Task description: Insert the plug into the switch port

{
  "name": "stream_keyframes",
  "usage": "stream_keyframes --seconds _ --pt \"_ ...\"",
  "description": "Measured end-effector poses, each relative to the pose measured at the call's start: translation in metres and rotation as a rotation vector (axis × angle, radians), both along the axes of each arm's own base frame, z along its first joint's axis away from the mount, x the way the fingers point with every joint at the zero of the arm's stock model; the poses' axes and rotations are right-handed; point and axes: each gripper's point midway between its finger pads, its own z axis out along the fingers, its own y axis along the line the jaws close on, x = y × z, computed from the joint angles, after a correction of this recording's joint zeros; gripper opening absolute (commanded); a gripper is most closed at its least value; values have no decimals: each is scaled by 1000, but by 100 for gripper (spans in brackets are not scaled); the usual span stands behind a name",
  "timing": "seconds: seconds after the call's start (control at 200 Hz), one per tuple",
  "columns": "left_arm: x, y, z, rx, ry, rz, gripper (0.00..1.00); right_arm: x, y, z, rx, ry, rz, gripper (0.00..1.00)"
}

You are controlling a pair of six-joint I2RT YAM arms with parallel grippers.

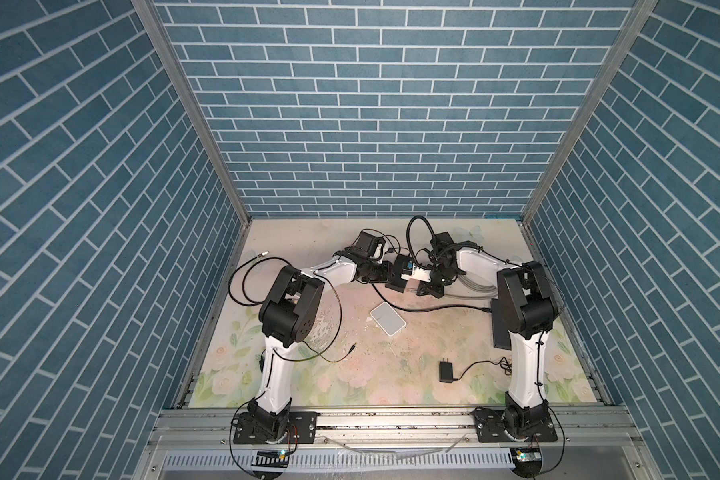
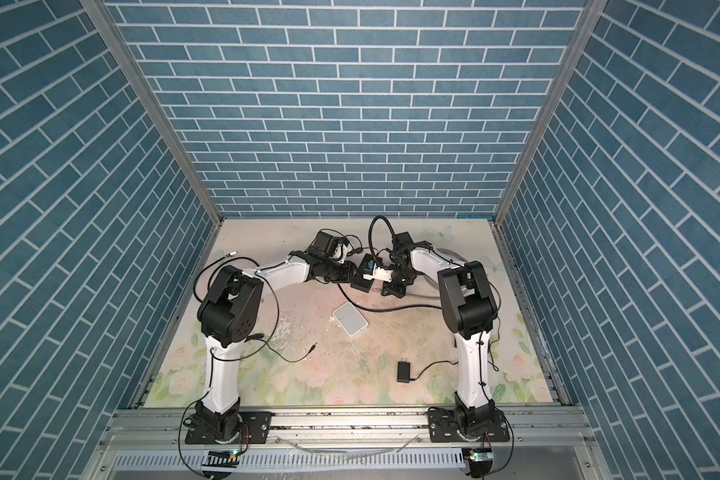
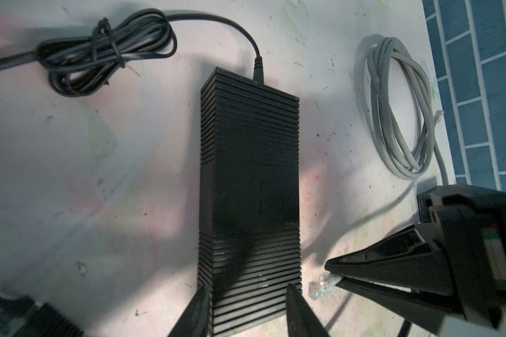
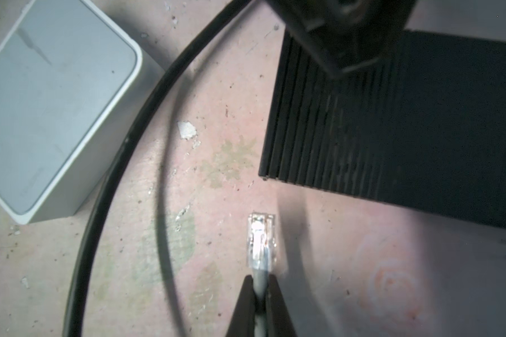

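Aligning for insertion: right gripper (image 4: 259, 278) is pinching the grey cable (image 4: 259, 270) behind the clear plug (image 4: 260, 242), just right of the black box (image 3: 249, 175), presumably the switch. Left gripper (image 3: 246, 287) is straddling it, contact unclear. Next: locating the unseen port.

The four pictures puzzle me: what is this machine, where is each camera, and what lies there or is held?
A robot: left arm and right arm at a flowered table. Two pictures look down from overhead; two come from cameras on the wrists. On the table lie a black ribbed box, a white box, a charger and cables. The right gripper pinches a grey cable just behind its clear plug. The fingers of the left gripper straddle that box.
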Motion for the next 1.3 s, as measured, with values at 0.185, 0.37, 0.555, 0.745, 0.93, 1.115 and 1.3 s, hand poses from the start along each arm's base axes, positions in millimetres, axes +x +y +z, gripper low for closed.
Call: stream_keyframes --seconds 0.185,0.37,0.555,0.745,0.93,1.115,1.3 --pt "-5 -1 -7 23 16 -1 44 9 4 -1 -22 -25 4 6" --pt "-8 -1 -11 18 30 3 44 11 5 -4 -29 -29 6 6" --pt "-13 -3 -13 -8 58 6 43 15 6 -6 -33 -35 6 5" --pt "-15 -3 -17 -24 77 19 42 14 6 -6 -37 -34 6 5" --pt "-16 -5 -16 -44 92 22 40 14 4 -6 -40 -30 3 5" --pt "-17 -8 -14 -62 102 23 40 16 1 -6 -44 -26 -8 5" --pt "-19 -9 -13 -73 110 15 39 17 -1 -6 -44 -24 -17 5"
